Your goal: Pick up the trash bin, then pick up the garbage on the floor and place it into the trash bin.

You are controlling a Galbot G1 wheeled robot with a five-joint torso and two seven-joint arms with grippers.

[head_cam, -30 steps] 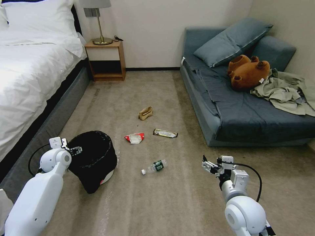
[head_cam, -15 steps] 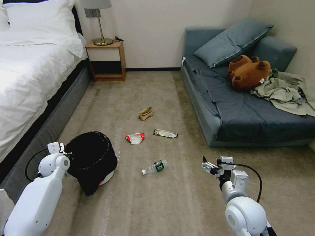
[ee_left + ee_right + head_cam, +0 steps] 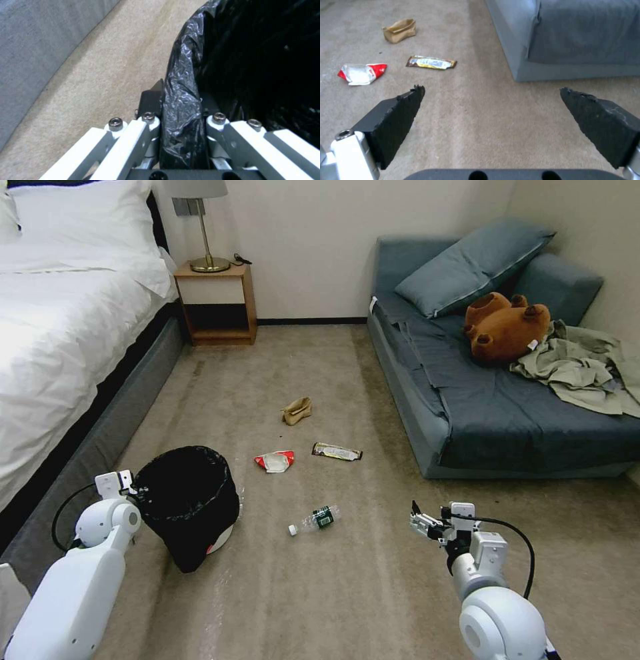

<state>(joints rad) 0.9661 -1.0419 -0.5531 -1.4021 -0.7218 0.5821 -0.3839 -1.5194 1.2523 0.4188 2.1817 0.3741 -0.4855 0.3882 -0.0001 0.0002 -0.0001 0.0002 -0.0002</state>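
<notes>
Left gripper [image 3: 181,117] has its fingers [image 3: 151,100] clamped on the near rim of the trash bin [image 3: 190,500], one finger outside the wall, the other inside, w/ crinkly black liner bunched between them. In the head view the left gripper [image 3: 127,483] sits at the bin's bed-side rim, on the robot's left. The bin looks tipped, its white base showing low on the side toward the litter; whether it's fully off the carpet can't be told. Right gripper [image 3: 490,100] hangs over bare carpet w/ fingers [image 3: 398,110] spread wide apart, holding nothing; in the head view the right gripper [image 3: 427,521] is low on the robot's right, near the sofa [image 3: 507,407]. Step in hand, by my reading: securing and lifting the bin, 1st part of the task; no litter is collected yet. Next move likely calls for a steady lift w/o the liner slipping, then bringing the open right gripper to the nearest piece. Garbage lies scattered on the carpet between bin and sofa: a clear plastic bottle [image 3: 313,519] w/ green label and white cap closest to the robot, a crumpled red-and-white wrapper [image 3: 273,461] just beyond, a long dark-and-gold snack wrapper [image 3: 337,451] beside it, and a crumpled brown paper bag [image 3: 297,411] farthest off.
</notes>
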